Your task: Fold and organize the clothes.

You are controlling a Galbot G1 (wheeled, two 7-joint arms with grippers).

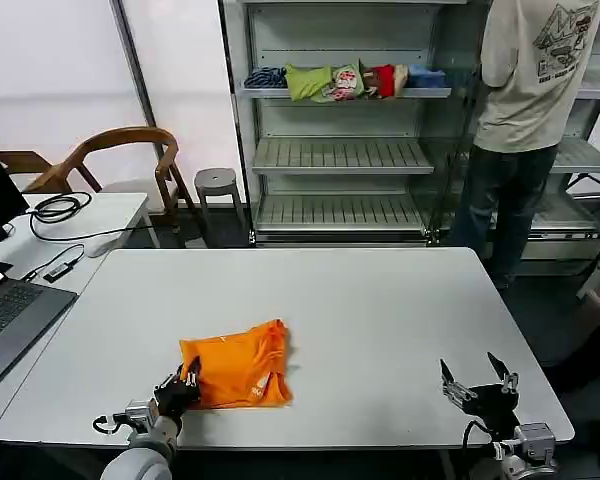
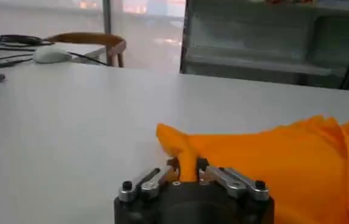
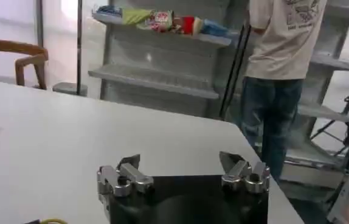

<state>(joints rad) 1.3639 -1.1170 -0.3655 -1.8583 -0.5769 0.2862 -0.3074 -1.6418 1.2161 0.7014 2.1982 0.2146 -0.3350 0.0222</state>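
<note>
One orange T-shirt [image 1: 238, 365] lies bunched and partly folded on the white table [image 1: 380, 310], near the front edge and left of centre. Left gripper [image 1: 183, 383] sits at the shirt's near-left corner, fingers pinched shut on a fold of the orange cloth, seen close up in the left wrist view [image 2: 186, 173]. Right gripper [image 1: 479, 381] rests at the table's front-right corner, well apart from the shirt, fingers spread wide and holding nothing.

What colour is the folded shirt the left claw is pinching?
Bright orange cotton T-shirt, clearest in the head view.
</note>
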